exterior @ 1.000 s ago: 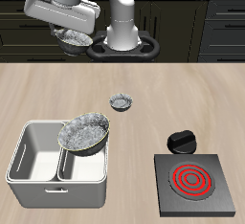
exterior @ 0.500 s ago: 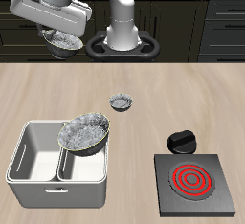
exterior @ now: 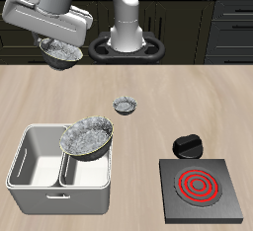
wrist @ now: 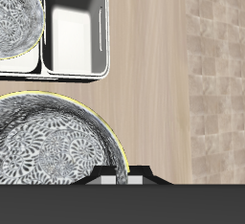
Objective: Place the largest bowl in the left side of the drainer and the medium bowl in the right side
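Note:
My gripper (exterior: 61, 43) is high above the table's back edge, shut on the rim of the medium bowl (exterior: 60, 51), which hangs under it. In the wrist view this bowl (wrist: 53, 142) fills the foreground by the fingers (wrist: 115, 176). The largest bowl (exterior: 87, 138) rests tilted in the drainer (exterior: 30, 176), in the compartment nearer the table's middle, leaning on the middle wall. It also shows in the wrist view (wrist: 17, 22). The drainer's other compartment (wrist: 75, 32) holds nothing. The drainer stands near the table's front edge, well below the gripper.
The tiny matching bowl (exterior: 125, 105) sits at mid-table, behind the drainer. A black stove plate with a red ring (exterior: 201, 188) and a black knob (exterior: 186, 144) stand near the front, far from the drainer. The robot base (exterior: 126, 38) is at the back.
The gripper has carried the medium bowl sideways away from the robot base, toward the drainer's end of the table, and a little lower. Nothing on the table has moved.

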Controlling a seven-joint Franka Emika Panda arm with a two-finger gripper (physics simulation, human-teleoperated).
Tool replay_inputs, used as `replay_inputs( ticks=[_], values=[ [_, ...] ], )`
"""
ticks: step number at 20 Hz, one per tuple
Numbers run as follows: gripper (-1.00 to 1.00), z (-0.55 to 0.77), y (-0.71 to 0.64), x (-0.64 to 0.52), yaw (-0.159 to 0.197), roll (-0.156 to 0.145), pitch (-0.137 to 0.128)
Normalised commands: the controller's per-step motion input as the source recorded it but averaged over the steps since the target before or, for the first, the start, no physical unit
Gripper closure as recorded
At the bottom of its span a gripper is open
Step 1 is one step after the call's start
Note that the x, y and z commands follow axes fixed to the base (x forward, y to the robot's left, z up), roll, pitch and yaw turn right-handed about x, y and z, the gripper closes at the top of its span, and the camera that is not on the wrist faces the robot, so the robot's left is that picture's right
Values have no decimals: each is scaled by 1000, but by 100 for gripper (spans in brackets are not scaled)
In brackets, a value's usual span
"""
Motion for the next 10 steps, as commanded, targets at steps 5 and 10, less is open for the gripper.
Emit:
replay_inputs(
  ticks=[5, 10],
  values=[
    [100, 141, -70, 324, 33, 9, 16],
    [100, 134, -97, 333, 60, -1, 3]
  ],
)
